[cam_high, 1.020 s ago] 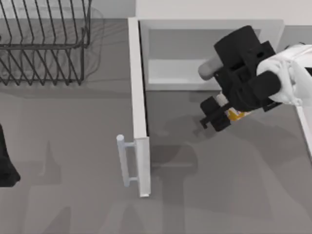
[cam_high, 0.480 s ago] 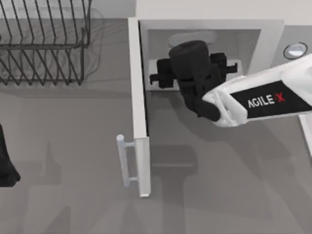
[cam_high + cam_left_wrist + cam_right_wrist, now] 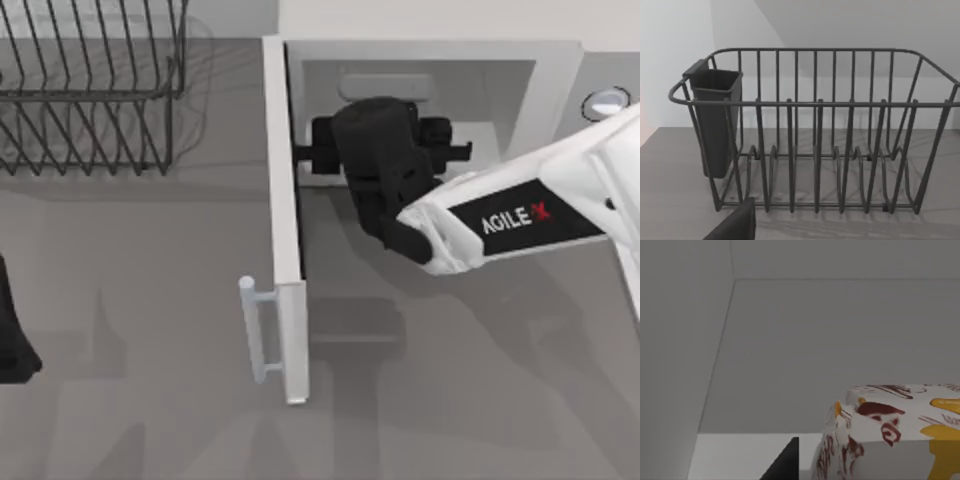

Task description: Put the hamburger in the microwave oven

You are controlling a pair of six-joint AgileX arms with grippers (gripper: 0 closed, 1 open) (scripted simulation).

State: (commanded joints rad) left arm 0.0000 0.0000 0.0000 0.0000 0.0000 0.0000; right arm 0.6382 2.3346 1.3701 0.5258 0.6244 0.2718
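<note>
The microwave oven (image 3: 560,60) stands at the back with its side-hinged door (image 3: 285,200) swung wide open toward the front. My right gripper (image 3: 382,150) is inside the pale cavity, close to the door side, shut on the hamburger. The hamburger (image 3: 890,435) is a white wrapped lump with dark red and yellow blotches, low in front of the cavity's back wall, beside one dark finger (image 3: 785,462). From above, the wrist hides the hamburger. My left gripper (image 3: 12,335) is parked at the table's left edge.
A black wire rack (image 3: 90,90) with a dark cup holder (image 3: 715,120) stands at the back left. The door's bar handle (image 3: 252,330) juts toward the left near the table's middle. A round knob (image 3: 605,102) sits on the microwave's right side.
My right arm swung from in front of the microwave into the cavity with the hamburger, then shifted a little further toward the door side. The left arm has not moved.
</note>
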